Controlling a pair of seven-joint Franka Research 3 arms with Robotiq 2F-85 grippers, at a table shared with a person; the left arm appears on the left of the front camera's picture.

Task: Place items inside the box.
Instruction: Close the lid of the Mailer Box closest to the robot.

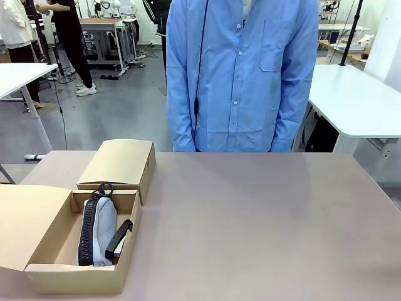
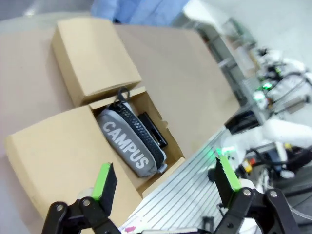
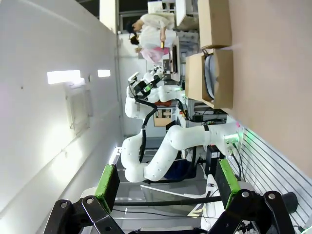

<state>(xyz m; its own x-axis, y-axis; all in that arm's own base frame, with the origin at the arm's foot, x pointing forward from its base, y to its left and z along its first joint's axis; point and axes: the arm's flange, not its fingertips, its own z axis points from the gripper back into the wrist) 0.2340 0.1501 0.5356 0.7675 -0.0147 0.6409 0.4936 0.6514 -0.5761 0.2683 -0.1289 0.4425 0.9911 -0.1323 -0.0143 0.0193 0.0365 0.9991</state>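
Looking across the desk, we see the open box [image 1: 75, 276] at its near left corner, holding the grey CAMPUS pencil case [image 2: 127, 144] with a black stapler [image 1: 118, 239] wedged along its right side. Our left gripper [image 2: 165, 180] is held released, high and back from the box, and our right gripper [image 3: 165, 180] is spread wide too, grasping nothing. We judge the space tight: another item pushed in could jam against the case, ride up proud of the rim, or shove the box off the near edge.

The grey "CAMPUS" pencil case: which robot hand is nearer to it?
Left. The left hand is held open, high and back from the grey pencil case in the box; the right hand, also open, is farther off.
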